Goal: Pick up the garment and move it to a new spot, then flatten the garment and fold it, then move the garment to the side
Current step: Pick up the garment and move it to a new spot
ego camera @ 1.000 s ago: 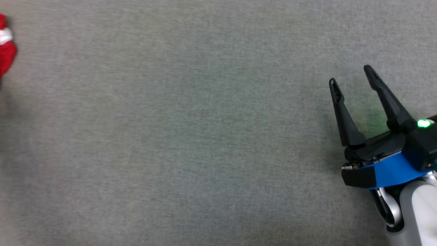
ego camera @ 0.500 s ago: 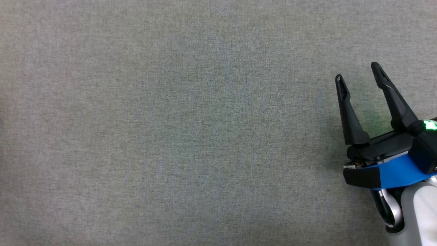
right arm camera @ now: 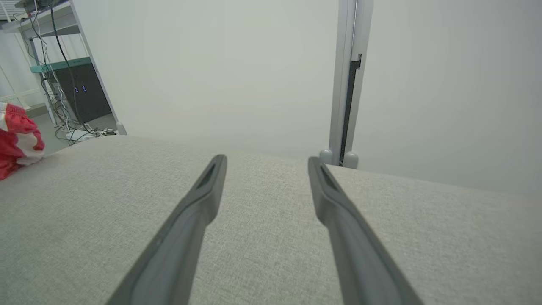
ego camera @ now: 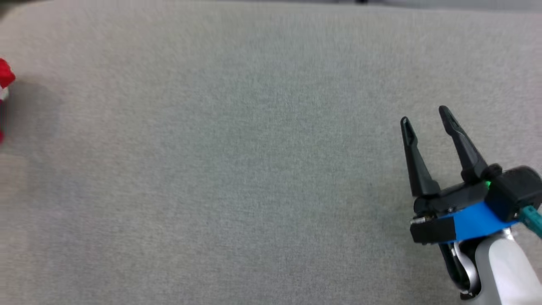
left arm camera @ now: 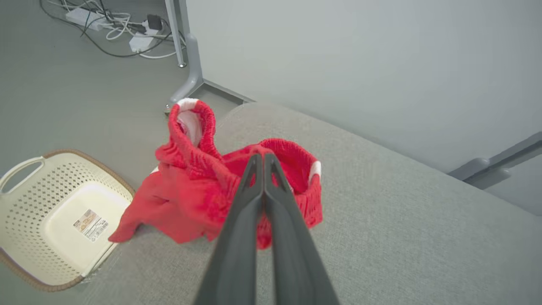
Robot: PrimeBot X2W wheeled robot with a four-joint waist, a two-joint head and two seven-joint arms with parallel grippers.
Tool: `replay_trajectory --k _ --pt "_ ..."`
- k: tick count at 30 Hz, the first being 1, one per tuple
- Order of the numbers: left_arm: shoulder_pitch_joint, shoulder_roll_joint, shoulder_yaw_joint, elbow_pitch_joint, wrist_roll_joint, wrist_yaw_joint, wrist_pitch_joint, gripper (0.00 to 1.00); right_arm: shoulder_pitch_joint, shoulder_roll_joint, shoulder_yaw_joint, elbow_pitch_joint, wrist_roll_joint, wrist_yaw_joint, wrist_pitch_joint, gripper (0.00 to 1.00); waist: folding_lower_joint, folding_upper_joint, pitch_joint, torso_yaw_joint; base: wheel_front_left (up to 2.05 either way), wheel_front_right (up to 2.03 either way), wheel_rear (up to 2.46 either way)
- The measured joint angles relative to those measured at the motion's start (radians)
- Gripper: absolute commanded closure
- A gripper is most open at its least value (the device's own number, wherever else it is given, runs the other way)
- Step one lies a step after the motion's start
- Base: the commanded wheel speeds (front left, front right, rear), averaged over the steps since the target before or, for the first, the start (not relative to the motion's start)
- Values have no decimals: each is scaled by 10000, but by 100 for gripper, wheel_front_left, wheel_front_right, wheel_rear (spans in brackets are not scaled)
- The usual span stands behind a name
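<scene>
the left end effector (left arm camera: 263, 157) is clenched, its two dark fingers pressed together along their length. the tips meet on the ribbed waistband of the garment (left arm camera: 190, 199), and it looks to be grasping that band, though the fingers hide the contact itself. the garment is red with white trim and is bunched in a heap. one loop of the waistband stands up on the side nearer the floor (left arm camera: 84, 106). it sits at a rounded corner of the grey fabric worktop (ego camera: 254, 169), and a lower flap reaches past the edge. in the head view a red scrap of it shows at the far left edge, well apart from the other arm.

the right end effector (ego camera: 424, 115) is released, fingers spread wide with nothing between them. it hovers over bare fabric at the lower right of the head view. its wrist view looks along the worktop toward a pale wall (right arm camera: 233, 63) and an upright post (right arm camera: 345, 84).

on the floor beside the corner, below the garment, lies a cream perforated basket (left arm camera: 25, 203) with a label inside. farther off are cables (left arm camera: 127, 29) and power strips by a grey leg.
</scene>
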Motion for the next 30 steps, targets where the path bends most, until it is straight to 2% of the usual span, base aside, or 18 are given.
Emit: replay_trajectory --k 6,9,14,20,25,30 --pt "-903 263 -433 -1561 213 -414 385 100 497 311 -111 453 161 0 -234 0 -2 0 -1383 -11 0 0 0" --pt "-1481 119 -750 -2546 253 -477 658 100 738 397 -188 527 192 0 -284 0 -2 0 -1910 -189 0 0 0" --pt "-2229 -750 -1455 -3988 198 -435 1022 100 952 518 -263 560 236 0 -307 0 -3 0 -2511 -668 0 0 0" --pt "-2553 -1758 -2188 -5047 -33 -418 1221 100 1058 593 -324 456 274 0 -221 0 -2 0 -2803 -1482 0 0 0" --pt "-2372 -2481 -2786 -5348 -190 -242 1350 100 1137 627 -401 297 276 0 -132 0 -1 0 -2777 -2207 0 0 0" --pt "-1319 -3191 -3388 -5137 -316 -138 1091 100 1127 658 -462 265 341 0 -151 0 0 0 -2567 -2718 0 0 0"
